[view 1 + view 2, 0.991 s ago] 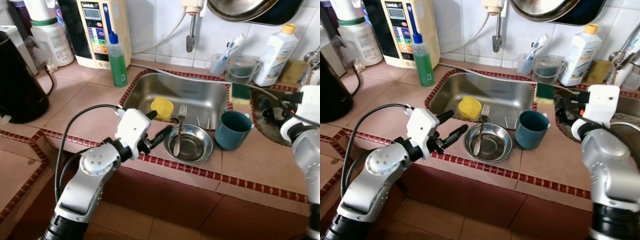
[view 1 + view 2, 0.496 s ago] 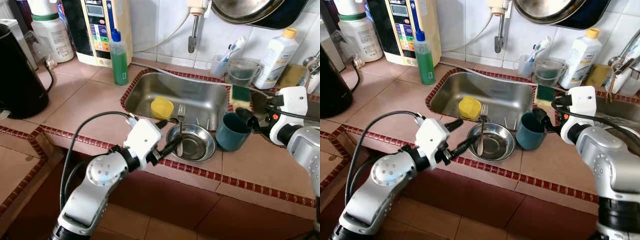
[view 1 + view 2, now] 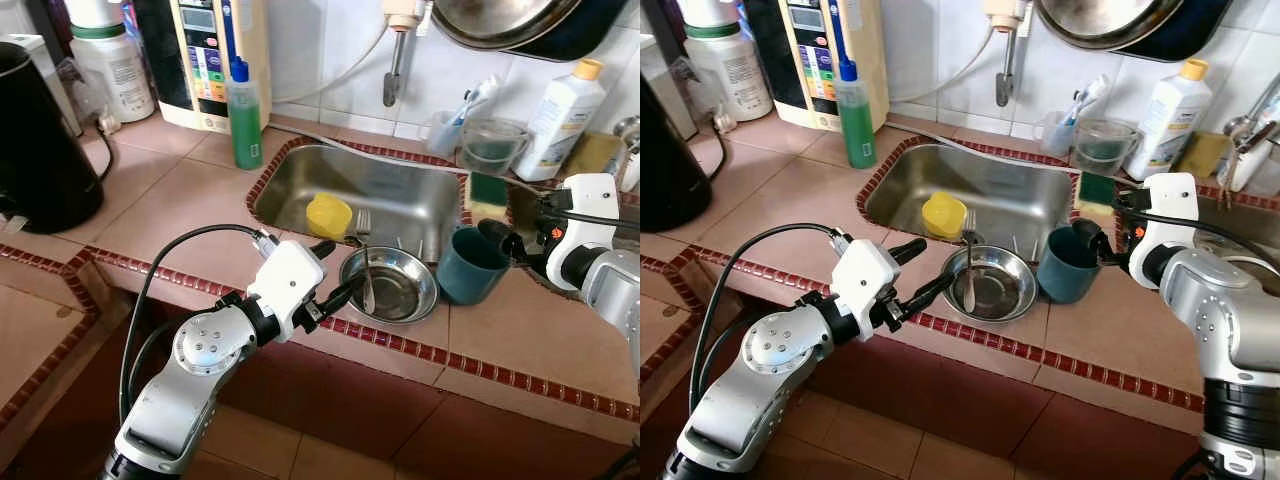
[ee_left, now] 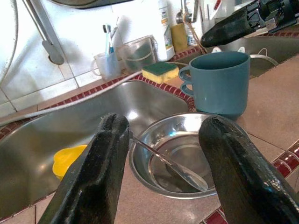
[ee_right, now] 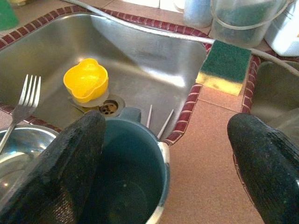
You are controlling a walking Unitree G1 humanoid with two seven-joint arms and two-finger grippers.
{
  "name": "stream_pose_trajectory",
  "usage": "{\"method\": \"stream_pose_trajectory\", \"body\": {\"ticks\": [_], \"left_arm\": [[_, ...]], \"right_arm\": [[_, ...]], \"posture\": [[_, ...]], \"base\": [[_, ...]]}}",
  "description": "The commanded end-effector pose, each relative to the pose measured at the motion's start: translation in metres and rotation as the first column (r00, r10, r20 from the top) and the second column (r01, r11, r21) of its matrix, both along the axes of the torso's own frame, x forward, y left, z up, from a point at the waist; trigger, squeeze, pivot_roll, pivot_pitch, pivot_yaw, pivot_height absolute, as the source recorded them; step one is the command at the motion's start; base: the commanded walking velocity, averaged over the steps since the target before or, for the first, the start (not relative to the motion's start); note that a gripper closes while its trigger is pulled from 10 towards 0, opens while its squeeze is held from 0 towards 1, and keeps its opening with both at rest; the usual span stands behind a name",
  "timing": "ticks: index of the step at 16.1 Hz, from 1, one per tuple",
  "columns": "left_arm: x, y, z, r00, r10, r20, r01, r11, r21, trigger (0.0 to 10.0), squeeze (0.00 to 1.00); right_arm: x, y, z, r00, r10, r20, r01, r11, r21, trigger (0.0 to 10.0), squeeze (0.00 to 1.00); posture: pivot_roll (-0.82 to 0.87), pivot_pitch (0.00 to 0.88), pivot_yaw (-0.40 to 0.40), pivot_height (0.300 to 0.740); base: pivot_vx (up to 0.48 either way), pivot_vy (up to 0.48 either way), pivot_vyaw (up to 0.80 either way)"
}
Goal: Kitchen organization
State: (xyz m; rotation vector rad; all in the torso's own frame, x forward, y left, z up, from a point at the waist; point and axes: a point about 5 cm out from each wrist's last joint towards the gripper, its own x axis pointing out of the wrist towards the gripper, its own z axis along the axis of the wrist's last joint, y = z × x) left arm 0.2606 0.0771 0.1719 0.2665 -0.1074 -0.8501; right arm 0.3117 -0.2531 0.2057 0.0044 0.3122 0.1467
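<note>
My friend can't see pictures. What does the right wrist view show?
The right gripper is open around the rim of a teal mug beside the sink. A yellow cup lies in the sink.

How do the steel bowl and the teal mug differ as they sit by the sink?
The steel bowl is shallow, wide and shiny metal; the teal mug is taller, narrower and matte. The bowl holds a fork leaning over its rim toward the sink; the mug looks empty. Both stand upright on the counter edge, side by side.
</note>
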Motion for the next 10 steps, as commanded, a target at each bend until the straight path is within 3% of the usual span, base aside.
{"method": "stream_pose_trajectory", "body": {"ticks": [1, 5, 10], "left_arm": [[-0.001, 0.001, 0.004, 1.000, 0.009, 0.015, -0.009, 1.000, 0.003, 10.0, 0.00], [-0.001, 0.003, 0.006, 0.999, -0.001, 0.054, 0.001, 1.000, 0.015, 10.0, 0.00], [-0.002, 0.004, 0.006, 0.998, -0.016, 0.054, 0.015, 1.000, 0.018, 10.0, 0.00]], "right_arm": [[0.001, -0.006, 0.007, 1.000, -0.022, 0.011, 0.022, 1.000, 0.001, 10.0, 0.00], [-0.003, -0.006, -0.014, 0.996, -0.053, -0.077, 0.059, 0.995, 0.075, 10.0, 0.00], [-0.003, -0.009, -0.022, 0.991, -0.078, -0.111, 0.089, 0.991, 0.097, 10.0, 0.00]], "posture": [[-0.07, 0.000, -0.054, 0.732], [-0.08, 0.000, -0.053, 0.732], [-0.07, 0.000, -0.052, 0.732]], "base": [[0.000, 0.000, 0.00], [0.000, 0.000, 0.00], [0.000, 0.000, 0.00]]}}
